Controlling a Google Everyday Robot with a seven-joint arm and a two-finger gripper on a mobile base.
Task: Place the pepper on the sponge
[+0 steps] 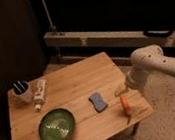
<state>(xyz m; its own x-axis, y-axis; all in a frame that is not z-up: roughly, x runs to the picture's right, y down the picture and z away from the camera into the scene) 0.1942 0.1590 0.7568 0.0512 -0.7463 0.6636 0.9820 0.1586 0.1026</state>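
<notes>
The orange-red pepper (126, 106) lies on the wooden table (74, 89) near its right edge, with its stem end pointing toward the front. The blue sponge (98, 101) rests flat a short way to its left, apart from it. My gripper (120, 90) hangs at the end of the white arm (151, 66), well above the pepper and to the right of the sponge. Nothing is seen held in it.
A green bowl (57, 126) sits at the front left of the table. A white tube (39, 94) lies at the back left beside a white cup (21, 91) with dark items in it. The table's right edge runs close by the pepper.
</notes>
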